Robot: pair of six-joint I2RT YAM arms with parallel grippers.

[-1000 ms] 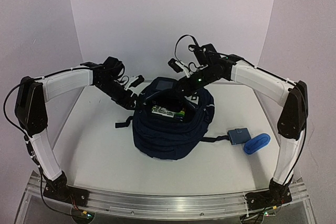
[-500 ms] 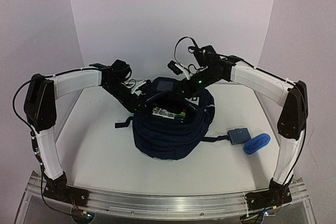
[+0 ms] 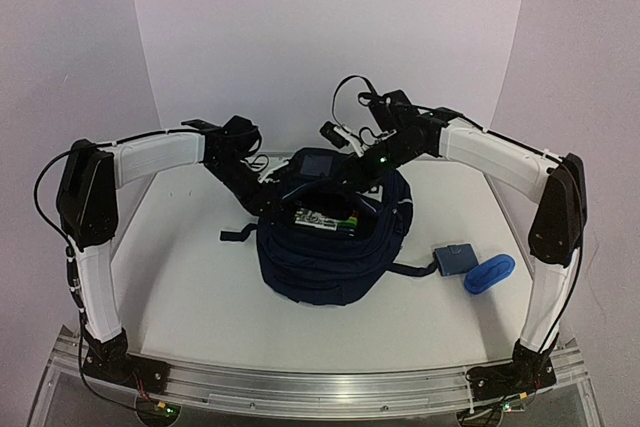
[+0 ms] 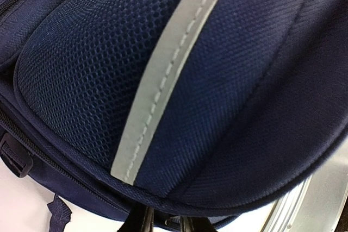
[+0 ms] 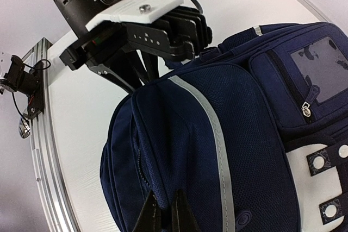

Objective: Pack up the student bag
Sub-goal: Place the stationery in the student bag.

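Observation:
The student bag [image 3: 322, 257], navy with thin pale stripes and a white patch, sits mid-table with its top open; white and green items [image 3: 322, 215] show inside. My left gripper [image 3: 268, 194] is at the bag's left rim. In the left wrist view the bag's fabric [image 4: 217, 80] fills the frame, and the gripper [image 4: 166, 224] is closed narrowly on the bag's edge. My right gripper [image 3: 356, 169] is at the far right rim. In the right wrist view it [image 5: 163, 215] pinches a fold of the bag [image 5: 228, 150], with the left gripper [image 5: 142, 69] across from it.
A small blue pouch [image 3: 453, 258] and a bright blue object [image 3: 490, 274] lie on the table right of the bag. A dark strap [image 3: 236, 236] trails from the bag's left side. White walls close in the back and sides.
My left arm has moved right, bringing its gripper in against the bag's left rim. The right gripper has stayed at the far rim, and the bag has shifted slightly.

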